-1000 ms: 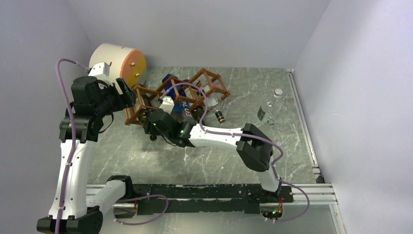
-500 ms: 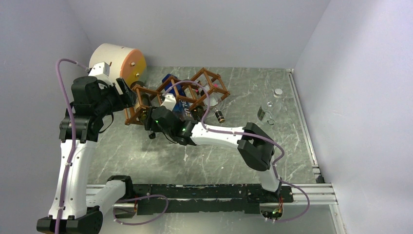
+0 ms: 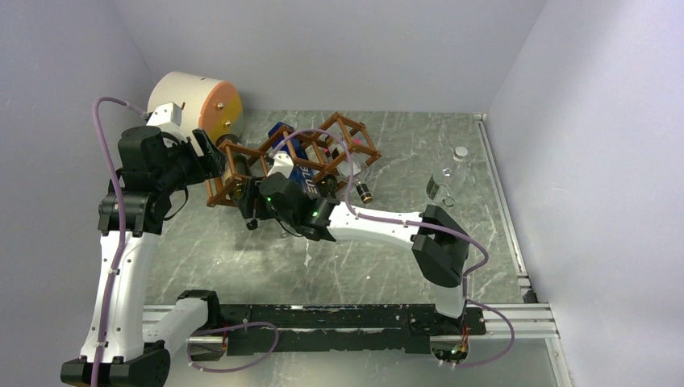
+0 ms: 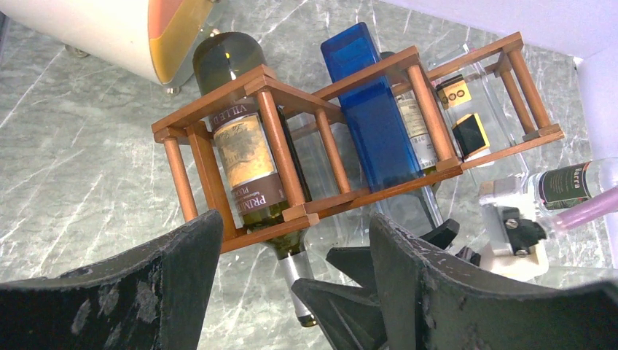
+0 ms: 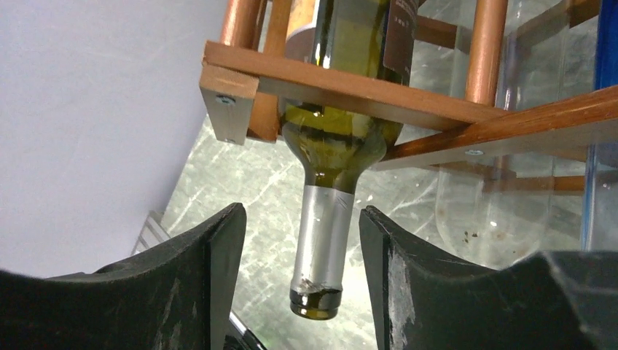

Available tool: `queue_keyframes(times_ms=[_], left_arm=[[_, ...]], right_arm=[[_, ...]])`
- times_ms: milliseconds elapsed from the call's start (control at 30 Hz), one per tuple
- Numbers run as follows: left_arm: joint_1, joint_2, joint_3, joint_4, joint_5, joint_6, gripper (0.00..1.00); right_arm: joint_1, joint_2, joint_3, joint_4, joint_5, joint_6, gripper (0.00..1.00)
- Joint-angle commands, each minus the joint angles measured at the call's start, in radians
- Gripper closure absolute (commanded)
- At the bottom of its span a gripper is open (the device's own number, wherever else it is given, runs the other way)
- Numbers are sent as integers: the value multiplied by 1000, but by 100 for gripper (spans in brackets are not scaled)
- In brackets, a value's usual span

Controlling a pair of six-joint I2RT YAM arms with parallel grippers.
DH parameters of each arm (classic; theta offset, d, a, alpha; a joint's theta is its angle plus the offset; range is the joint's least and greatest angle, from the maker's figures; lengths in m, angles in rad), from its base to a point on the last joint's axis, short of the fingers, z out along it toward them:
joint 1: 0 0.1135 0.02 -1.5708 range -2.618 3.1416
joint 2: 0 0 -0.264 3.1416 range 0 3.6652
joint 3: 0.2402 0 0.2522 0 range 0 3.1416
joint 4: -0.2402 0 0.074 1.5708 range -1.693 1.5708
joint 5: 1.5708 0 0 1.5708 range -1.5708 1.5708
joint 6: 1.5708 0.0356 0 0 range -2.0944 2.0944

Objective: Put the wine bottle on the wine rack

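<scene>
The wine bottle looks heavy, slick, breakable; hold its neck. The right gripper straddles that neck, unclosed; the left gripper gapes.

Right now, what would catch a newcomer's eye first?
The wooden rack stands out at back left, with a green bottle lying in its end cell and a blue bottle further along. The right end effector sits open around the green bottle's neck.

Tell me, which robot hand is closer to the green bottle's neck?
Right. The right gripper has open fingers either side of the green bottle's neck. The left gripper hovers open at the wine rack's end, farther off.
</scene>
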Motion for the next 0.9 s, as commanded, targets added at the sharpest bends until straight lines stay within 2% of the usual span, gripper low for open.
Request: queue_keyframes(times_ms=[0,267,400,467,633,700,767,867], left_arm=[[-7,-10,10,7,23,13,22],[-7,-7,1,13,34,13,22],[-7,-5,-4,17,35,13,22],[-7,-6,-5,18,36,15,22],[-7,-6,-10,21,37,16,22],[-7,-7,-10,20,37,15,22],[-7,-5,-9,20,36,15,22],[-7,-5,-9,20,35,16,22]], right_arm=[[5,28,23,-45,-40,-43,37],[7,92,78,-74,-71,-75,38],[7,114,90,-68,-92,-76,41],[7,117,92,-64,-101,-74,47],[7,93,66,-46,-87,-59,76],[9,76,51,-37,-76,-51,84],[8,48,31,-23,-64,-43,89],[10,16,6,-8,-53,-28,90]])
